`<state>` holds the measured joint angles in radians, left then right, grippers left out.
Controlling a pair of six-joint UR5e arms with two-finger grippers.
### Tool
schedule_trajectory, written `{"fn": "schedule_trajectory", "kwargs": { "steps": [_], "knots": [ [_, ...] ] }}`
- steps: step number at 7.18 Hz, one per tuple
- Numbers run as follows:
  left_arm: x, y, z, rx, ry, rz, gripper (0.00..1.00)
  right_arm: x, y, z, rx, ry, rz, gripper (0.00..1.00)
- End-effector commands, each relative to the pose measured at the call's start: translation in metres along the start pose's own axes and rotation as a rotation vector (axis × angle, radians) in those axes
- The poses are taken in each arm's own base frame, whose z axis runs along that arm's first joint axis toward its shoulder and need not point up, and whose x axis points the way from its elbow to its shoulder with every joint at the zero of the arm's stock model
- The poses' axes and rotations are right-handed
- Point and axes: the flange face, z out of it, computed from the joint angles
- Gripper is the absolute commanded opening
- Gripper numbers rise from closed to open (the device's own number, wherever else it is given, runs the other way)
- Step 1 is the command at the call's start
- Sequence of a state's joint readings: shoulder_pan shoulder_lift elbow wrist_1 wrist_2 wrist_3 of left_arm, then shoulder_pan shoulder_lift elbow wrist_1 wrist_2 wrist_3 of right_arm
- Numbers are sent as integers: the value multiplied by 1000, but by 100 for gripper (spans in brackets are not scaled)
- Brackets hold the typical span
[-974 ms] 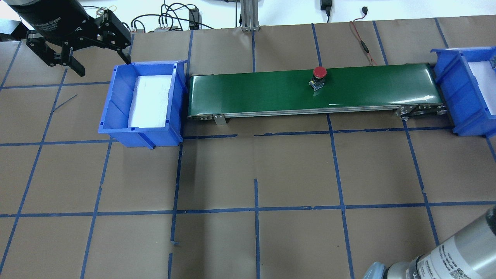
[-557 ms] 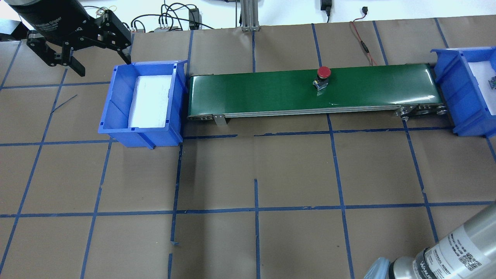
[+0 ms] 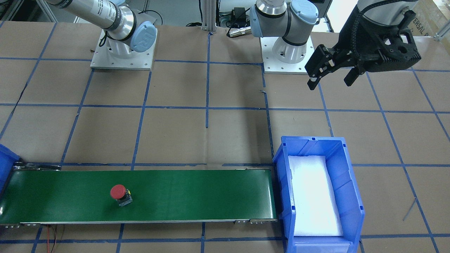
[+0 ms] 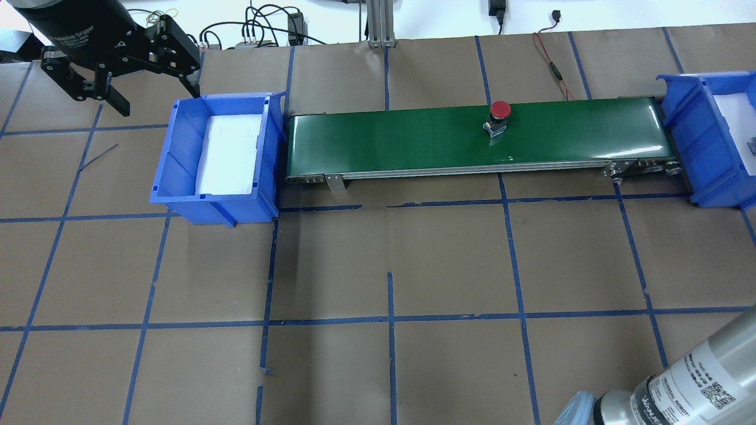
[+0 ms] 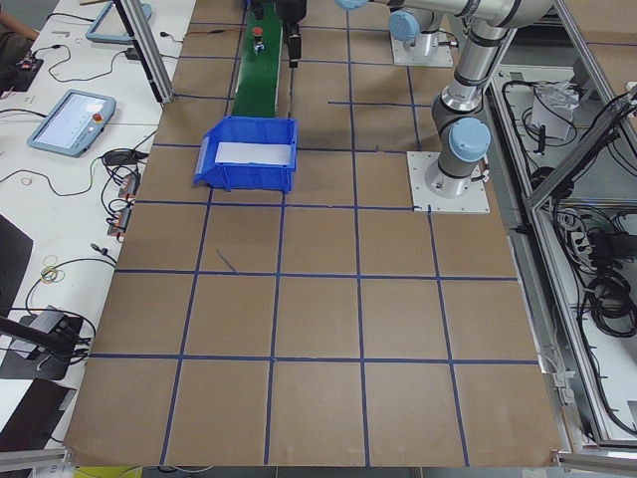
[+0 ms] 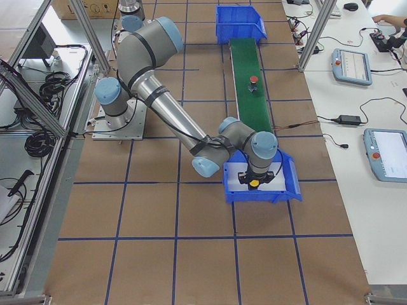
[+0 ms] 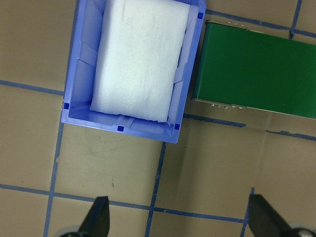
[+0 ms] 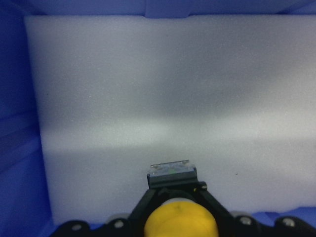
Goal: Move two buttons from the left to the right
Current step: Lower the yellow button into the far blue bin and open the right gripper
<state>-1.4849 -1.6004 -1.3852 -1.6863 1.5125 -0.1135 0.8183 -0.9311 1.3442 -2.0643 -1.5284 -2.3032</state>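
Two fingers of the right gripper (image 8: 174, 193) are clamped on the yellow-capped mushroom push-button (image 8: 180, 223), with its black body aimed at the white foam pad (image 8: 173, 98) in the blue plastic bin (image 6: 291, 184) at the green conveyor belt's (image 4: 413, 136) right end. Contact is unclear, so best to lower until the body meets the foam, then release so it won't bounce or tip. Red-capped push-button (image 4: 499, 110) stands on the belt past its middle, toward that end; left gripper (image 3: 329, 84) hangs spread wide and empty near the foam-lined blue bin (image 3: 281, 168) at the belt's left end.
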Motion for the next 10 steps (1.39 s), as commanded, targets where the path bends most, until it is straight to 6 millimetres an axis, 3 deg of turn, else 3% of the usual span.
{"fn": "schedule_trajectory", "kwargs": {
  "steps": [1,2,3,4,5,6,7,8,9,10],
  "knots": [
    [-1,0,0,1,0,-1,100,-1,-1,3,7,0,2,72],
    [0,0,0,-1,0,0,100,-1,-1,-3,2,5,9,76],
    [0,0,0,1,0,0,100,-1,-2,-21,-20,18,23,80],
    [0,0,1,-2,0,0,100,-4,-6,-40,-23,20,29,82],
    [0,0,0,1,0,0,100,-5,-23,-71,-17,16,66,82],
    [-2,-1,-1,3,0,-4,100,6,-59,-92,-15,19,42,85],
    [-3,-2,0,3,0,-6,100,20,-91,-98,-16,26,4,87],
    [-6,-4,-2,6,17,-13,100,35,-136,-105,-10,27,-29,94],
    [-6,-4,-2,7,25,-15,100,48,-182,-103,-17,7,-4,99],
    [-6,-4,-2,7,25,-15,100,53,-214,-97,-5,-4,-25,100]
  ]
}}
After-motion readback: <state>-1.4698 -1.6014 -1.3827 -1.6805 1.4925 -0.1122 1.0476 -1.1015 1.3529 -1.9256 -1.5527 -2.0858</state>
